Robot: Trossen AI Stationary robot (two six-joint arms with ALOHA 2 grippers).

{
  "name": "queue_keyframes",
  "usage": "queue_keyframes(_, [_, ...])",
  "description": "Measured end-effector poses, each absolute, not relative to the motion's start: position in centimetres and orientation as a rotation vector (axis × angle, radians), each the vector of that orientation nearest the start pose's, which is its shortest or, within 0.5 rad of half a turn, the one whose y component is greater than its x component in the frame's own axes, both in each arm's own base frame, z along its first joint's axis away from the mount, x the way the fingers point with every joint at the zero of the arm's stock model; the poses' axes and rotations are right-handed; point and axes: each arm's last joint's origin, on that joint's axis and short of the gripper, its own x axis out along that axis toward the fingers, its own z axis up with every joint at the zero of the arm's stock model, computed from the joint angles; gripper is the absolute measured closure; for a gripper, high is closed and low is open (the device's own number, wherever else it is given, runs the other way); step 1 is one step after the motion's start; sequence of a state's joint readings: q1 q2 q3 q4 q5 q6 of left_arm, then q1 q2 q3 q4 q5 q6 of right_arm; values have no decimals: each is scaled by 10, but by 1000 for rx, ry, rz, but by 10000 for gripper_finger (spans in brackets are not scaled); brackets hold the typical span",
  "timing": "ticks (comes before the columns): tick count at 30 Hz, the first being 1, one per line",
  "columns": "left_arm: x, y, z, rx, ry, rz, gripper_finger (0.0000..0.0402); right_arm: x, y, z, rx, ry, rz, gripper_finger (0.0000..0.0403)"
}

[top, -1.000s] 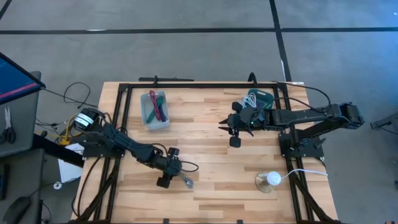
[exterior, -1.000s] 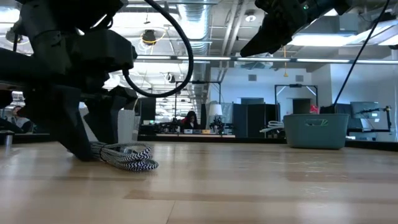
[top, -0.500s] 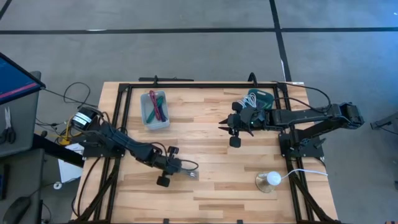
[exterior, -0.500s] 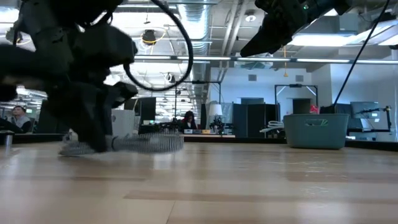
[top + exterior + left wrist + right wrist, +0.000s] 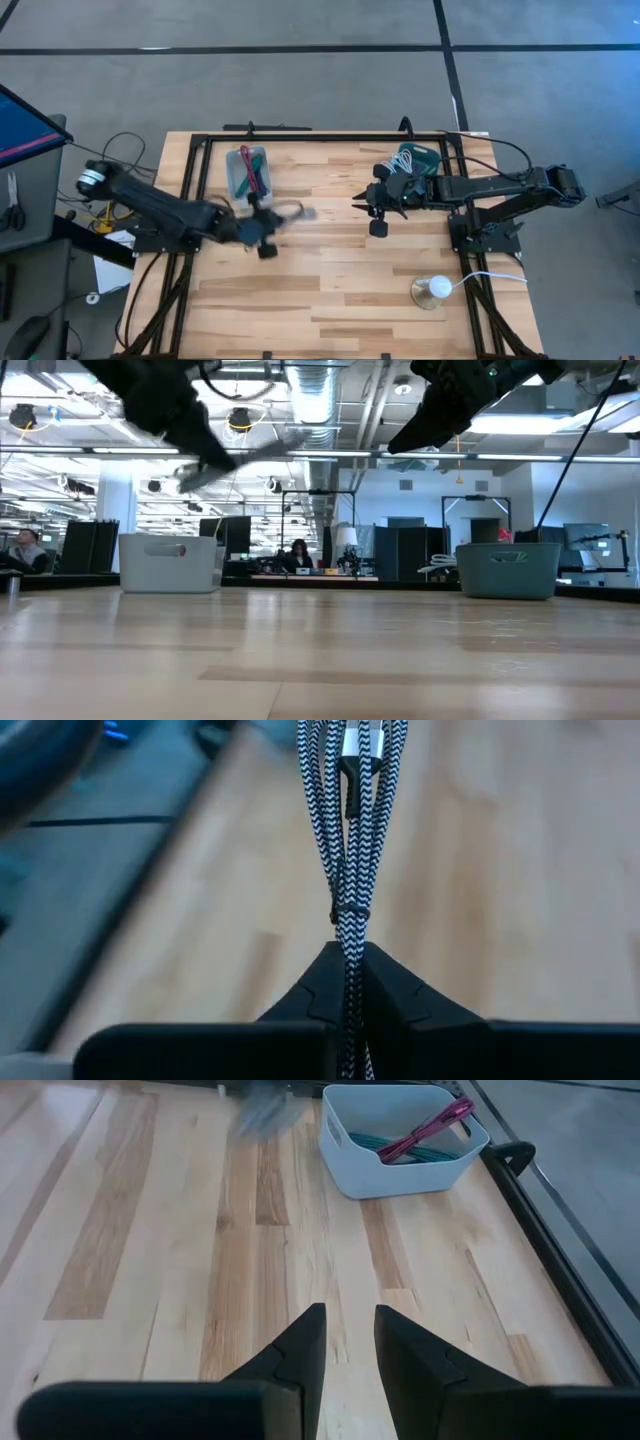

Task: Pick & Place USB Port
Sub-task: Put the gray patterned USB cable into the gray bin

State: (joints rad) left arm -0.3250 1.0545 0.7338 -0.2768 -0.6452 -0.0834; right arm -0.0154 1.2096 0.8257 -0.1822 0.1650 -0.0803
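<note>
The USB cable [image 5: 350, 870] is a black-and-white braided bundle with a tie round its middle and a plug at its far end. My left gripper [image 5: 270, 222] is shut on it, above the table just near of the white bin [image 5: 250, 176]. From the fingers the bundle [image 5: 298, 212] reaches out toward the table's right. In the low view it is a blurred streak [image 5: 262, 448] high above the tabletop. Just right of the table's middle my right gripper [image 5: 375, 205] hovers open and holds nothing [image 5: 348, 1342]. My left gripper pinches one end of the cable bundle [image 5: 350, 982] between its two fingers, several strands together. The fingers come from the table's left, slanting downward, and lie along the bundle. The bundle sticks out beyond the fingertips, lifted clear of the table.
The white bin [image 5: 400, 1142] holds red and green cables. A teal bin [image 5: 420, 158] with white cables stands at the far right, behind my right gripper. A white round object on a base [image 5: 435, 289] sits near the front right. Bare wood lies between the arms.
My left gripper has shut on the cable bundle lying near the table's front edge. It has then risen and swung toward the far edge and the white bin, tipping from steeply downward to a gentler slant. The bundle has come up clear of the table.
</note>
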Motion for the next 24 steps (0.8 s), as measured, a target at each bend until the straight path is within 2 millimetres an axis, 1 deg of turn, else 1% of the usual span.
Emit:
queue_keyframes(3, [195, -31, 282, 149, 423, 458, 387, 258, -9, 263, -118, 573, -154, 321])
queue_keyframes(5, [183, -17, 291, 151, 399, 536, 387, 258, -9, 263, -117, 573, -154, 321])
queue_keyframes(7, [172, -4, 295, 149, 370, 616, 387, 257, -9, 262, -118, 576, -153, 321])
queue_keyframes(10, [157, 14, 291, 114, 349, 720, 387, 257, -9, 262, -118, 577, -153, 321])
queue_keyframes(13, [147, 28, 278, 36, 338, 812, 387, 257, -9, 262, -118, 577, -153, 321])
queue_keyframes(18, [139, 45, 241, -133, 382, 872, 387, 257, -9, 262, -118, 585, -153, 321])
queue_keyframes(21, [135, 54, 220, -189, 429, 910, 387, 257, -9, 262, -118, 585, -153, 321])
queue_keyframes(24, [131, 60, 205, -231, 444, 950, 386, 257, -9, 262, -118, 586, -153, 321])
